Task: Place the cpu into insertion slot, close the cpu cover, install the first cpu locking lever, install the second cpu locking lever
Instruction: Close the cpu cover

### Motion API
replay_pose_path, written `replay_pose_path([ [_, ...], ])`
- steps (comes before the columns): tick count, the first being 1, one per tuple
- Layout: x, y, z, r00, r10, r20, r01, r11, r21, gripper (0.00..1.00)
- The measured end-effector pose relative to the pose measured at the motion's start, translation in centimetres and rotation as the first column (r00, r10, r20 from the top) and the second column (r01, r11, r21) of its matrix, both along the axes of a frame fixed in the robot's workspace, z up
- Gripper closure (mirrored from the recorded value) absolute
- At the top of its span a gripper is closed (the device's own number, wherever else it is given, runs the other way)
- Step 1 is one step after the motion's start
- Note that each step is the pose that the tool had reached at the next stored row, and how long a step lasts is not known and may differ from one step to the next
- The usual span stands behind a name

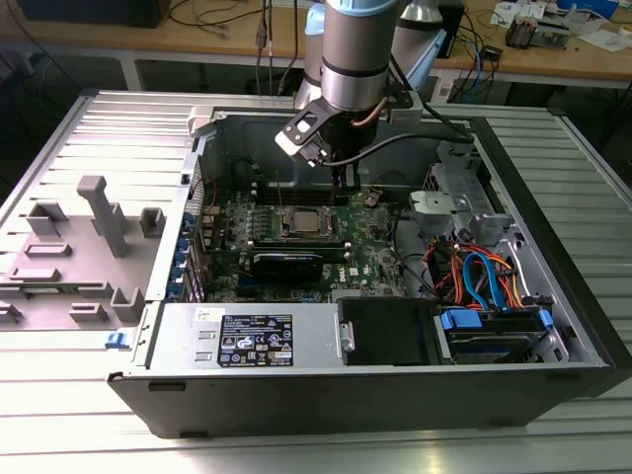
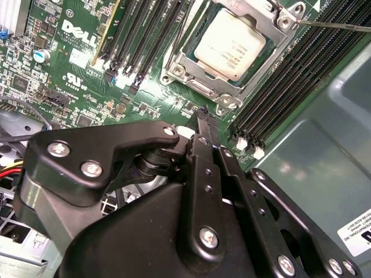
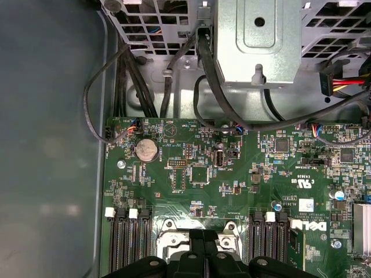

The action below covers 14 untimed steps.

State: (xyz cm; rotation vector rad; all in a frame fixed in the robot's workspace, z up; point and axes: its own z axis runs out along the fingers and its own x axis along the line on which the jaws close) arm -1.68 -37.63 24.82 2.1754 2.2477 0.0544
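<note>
I found the black metal gripper (image 2: 203, 116), fingers together and empty, just beside the dark-rimmed square insertion slot (image 2: 203, 90), where the dull silver square cpu (image 2: 232, 49) lay framed by the thin metal cpu cover (image 2: 273, 58).

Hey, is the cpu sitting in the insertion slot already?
Yes, in the second wrist view the cpu lies flat inside the metal frame of the insertion slot, silver top up.

Bright light glares off the ribbed metal table (image 1: 89, 415) and the cpu (image 2: 232, 46); the case wall (image 3: 46, 145) lies dim.
</note>
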Motion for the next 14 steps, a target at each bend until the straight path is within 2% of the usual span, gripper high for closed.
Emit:
replay_pose_path([
  [14,-1.35,0.0,-0.48,1.0,0.002,0.0,-0.002,1.0,0.0023,0.89],
])
